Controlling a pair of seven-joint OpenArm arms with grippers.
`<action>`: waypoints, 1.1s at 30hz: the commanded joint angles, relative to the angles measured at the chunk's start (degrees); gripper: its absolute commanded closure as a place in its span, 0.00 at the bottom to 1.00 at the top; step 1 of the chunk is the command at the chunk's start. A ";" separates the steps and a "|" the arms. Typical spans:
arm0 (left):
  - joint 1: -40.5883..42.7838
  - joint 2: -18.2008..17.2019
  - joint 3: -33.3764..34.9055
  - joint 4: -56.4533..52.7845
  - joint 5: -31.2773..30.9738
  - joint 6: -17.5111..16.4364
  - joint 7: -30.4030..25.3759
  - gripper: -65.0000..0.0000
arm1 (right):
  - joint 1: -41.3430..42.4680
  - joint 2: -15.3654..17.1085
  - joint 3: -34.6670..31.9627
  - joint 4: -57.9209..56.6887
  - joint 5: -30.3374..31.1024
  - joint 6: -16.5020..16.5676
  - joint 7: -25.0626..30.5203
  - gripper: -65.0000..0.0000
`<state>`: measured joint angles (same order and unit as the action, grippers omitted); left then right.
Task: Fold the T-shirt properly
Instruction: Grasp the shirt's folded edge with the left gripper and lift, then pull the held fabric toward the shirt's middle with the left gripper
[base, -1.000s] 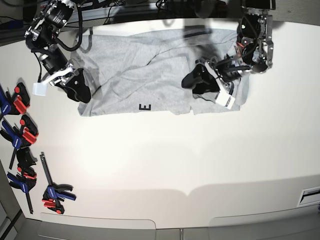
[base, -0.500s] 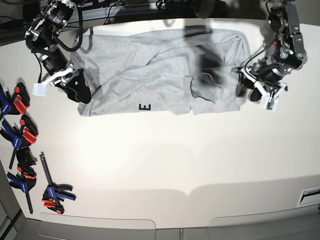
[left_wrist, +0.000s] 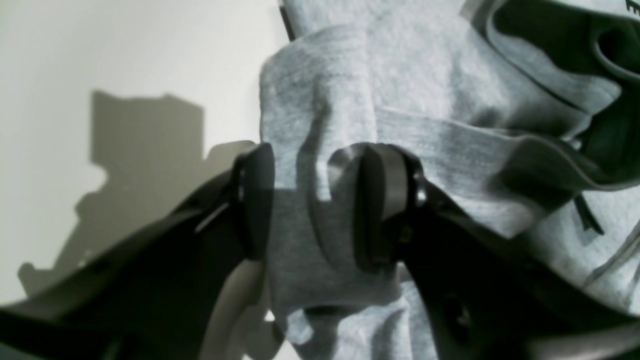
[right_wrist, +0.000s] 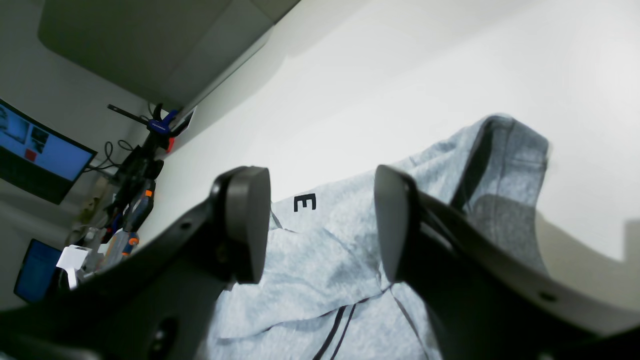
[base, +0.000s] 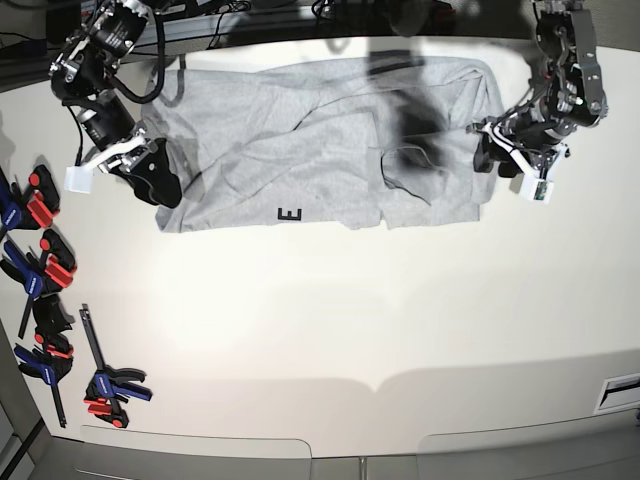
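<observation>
The light grey T-shirt (base: 300, 150) lies spread and rumpled across the far part of the table, with a black letter E (base: 290, 214) at its near hem. My left gripper (base: 483, 158) is at the shirt's right edge. In the left wrist view it (left_wrist: 315, 210) stands open, and a raised fold of the T-shirt (left_wrist: 320, 125) fills the gap between its fingers. My right gripper (base: 160, 185) hovers at the shirt's left edge. In the right wrist view it (right_wrist: 320, 225) is open well above the T-shirt (right_wrist: 310, 260), with nothing between its fingers.
Several red, blue and black clamps (base: 40, 270) lie along the table's left edge, one more (base: 105, 385) nearer the front. Cables and a rail run behind the shirt. A monitor (right_wrist: 40, 150) glows beyond the table. The pale table (base: 350, 320) stretches toward the front.
My left arm swung from over the shirt's right half out past its right edge, then came back in against that edge. Its jaws kept the same opening. The right arm has not moved.
</observation>
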<state>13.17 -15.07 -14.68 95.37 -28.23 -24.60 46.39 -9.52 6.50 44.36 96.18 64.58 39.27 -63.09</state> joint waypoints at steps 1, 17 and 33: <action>-0.35 -0.52 -0.20 1.01 -0.79 -0.24 -1.53 0.67 | 0.66 0.63 0.13 1.09 1.64 0.73 1.18 0.52; 4.92 -0.48 -0.28 12.15 -25.81 -15.19 8.26 1.00 | 0.66 0.63 0.13 1.09 1.62 0.73 1.09 0.52; 12.98 -0.52 6.51 14.93 -28.85 -15.40 11.80 1.00 | 1.01 0.66 0.13 1.09 1.64 0.73 1.16 0.52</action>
<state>26.17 -15.25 -7.90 109.25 -56.01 -39.46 58.76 -9.19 6.50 44.36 96.18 64.60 39.29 -63.07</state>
